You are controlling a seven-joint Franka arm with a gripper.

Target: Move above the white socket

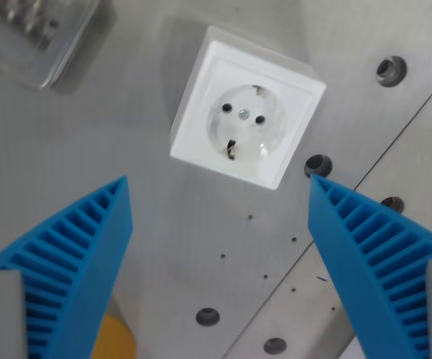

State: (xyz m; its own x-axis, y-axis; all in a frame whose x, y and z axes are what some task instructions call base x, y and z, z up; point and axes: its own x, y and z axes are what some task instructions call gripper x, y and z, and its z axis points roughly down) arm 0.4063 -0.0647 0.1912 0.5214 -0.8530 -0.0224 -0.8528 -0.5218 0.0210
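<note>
Pincer (219, 183) spread wide, empty; white socket (247, 107) on the metal plate (88, 142), perhaps just ahead.

The white socket (247, 108) looks like smooth, slightly glossy plastic, with a small metal screw at its centre and metal clips at the recess edge. Beneath it the desk (88, 149) is matt grey brushed metal, drilled with dark holes. The end effector (219, 187) has ribbed, matt blue plastic fingers (73, 262). Beyond its left finger lies a clear plastic case with small metal pieces inside, blurred.
</note>
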